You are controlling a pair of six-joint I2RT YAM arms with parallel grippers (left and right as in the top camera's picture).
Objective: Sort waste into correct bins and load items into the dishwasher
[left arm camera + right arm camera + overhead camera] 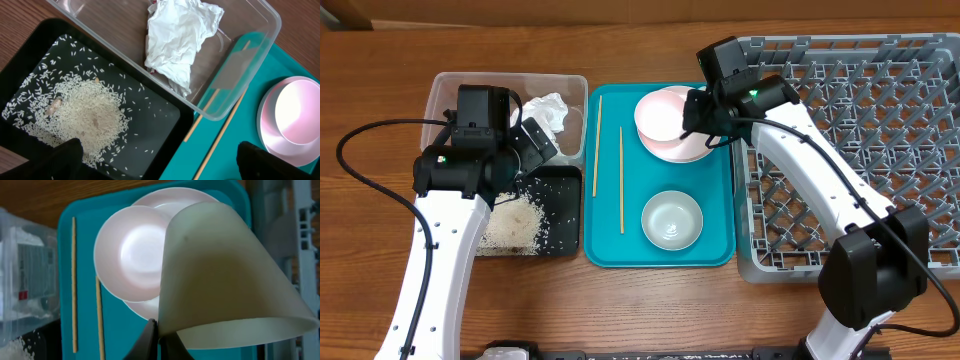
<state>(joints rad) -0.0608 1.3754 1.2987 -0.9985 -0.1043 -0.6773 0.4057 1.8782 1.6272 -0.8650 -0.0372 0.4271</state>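
Right wrist: small white cup (225, 275) fills the frame, its wall pinched between the right gripper (160, 339) fingers, above the pink bowl (132, 250) on the teal tray (86, 225). Left gripper (160, 155) jaws are spread wide with nothing between them, over the black tray (165, 120) of rice (85, 112).

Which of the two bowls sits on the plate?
The pink bowl at the far end of the teal tray rests on the plate; the pale greenish bowl sits alone, directly on the tray.
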